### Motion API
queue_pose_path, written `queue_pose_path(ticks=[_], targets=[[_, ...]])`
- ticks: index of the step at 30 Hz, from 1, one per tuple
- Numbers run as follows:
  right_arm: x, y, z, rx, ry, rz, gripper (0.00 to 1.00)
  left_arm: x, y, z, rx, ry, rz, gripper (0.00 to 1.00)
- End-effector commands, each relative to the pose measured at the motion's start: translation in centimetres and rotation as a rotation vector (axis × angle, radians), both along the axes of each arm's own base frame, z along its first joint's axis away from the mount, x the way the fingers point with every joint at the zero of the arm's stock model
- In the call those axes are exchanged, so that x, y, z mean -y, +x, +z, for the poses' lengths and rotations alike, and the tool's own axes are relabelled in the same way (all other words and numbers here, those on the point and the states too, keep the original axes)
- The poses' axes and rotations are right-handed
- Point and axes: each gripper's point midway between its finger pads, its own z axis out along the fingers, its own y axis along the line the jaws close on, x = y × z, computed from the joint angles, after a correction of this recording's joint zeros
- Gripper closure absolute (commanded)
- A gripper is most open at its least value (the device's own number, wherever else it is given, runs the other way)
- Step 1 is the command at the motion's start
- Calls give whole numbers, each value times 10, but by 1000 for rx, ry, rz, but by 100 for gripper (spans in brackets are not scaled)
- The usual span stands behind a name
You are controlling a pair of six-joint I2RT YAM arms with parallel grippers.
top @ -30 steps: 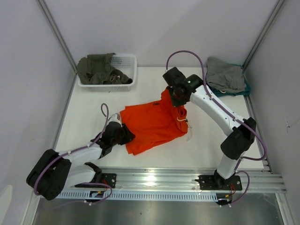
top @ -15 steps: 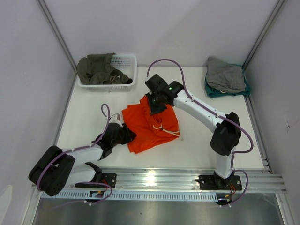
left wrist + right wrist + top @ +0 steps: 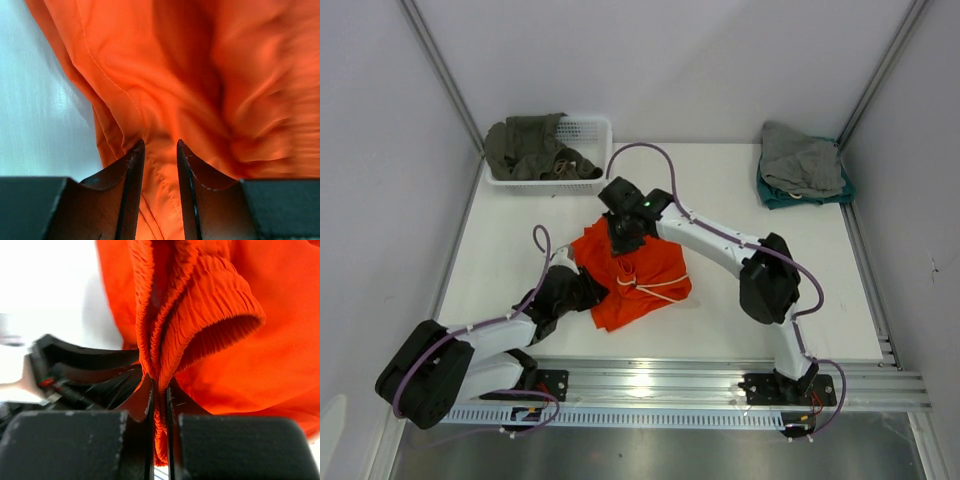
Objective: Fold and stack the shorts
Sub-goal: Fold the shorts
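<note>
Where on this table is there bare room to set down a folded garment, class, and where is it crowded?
Bare table lies along the far edge between the basket and the grey and teal pile, and at the near right corner. The centre is crowded: left gripper and right gripper clamp the shorts.

Showing white shells on the left arm point(image 3: 490, 330) and right arm point(image 3: 715, 232), bulging into black joint housings point(image 3: 768, 285); trailing looped purple cables point(image 3: 640, 147); ending in a left hand point(image 3: 159, 147) and right hand point(image 3: 160, 390) with dark, matte, blade-like fingers point(image 3: 131, 190).
</note>
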Motion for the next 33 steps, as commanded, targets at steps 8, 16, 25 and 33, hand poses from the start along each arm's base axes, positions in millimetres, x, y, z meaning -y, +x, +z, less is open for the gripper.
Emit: queue_pose_path(ticks=[8, 16, 25, 33], targets=[[-8, -7, -10, 73, -134, 1, 85, -22, -25, -29, -94, 97, 3, 64], [-25, -18, 16, 78, -31, 63, 52, -24, -26, -13, -77, 103, 1, 64], [-32, -15, 55, 72, 163, 65, 36, -47, -35, 23, -88, 162, 81, 61], [-11, -2, 21, -6, 247, 37, 49, -38, -56, 53, -97, 21, 79, 60]])
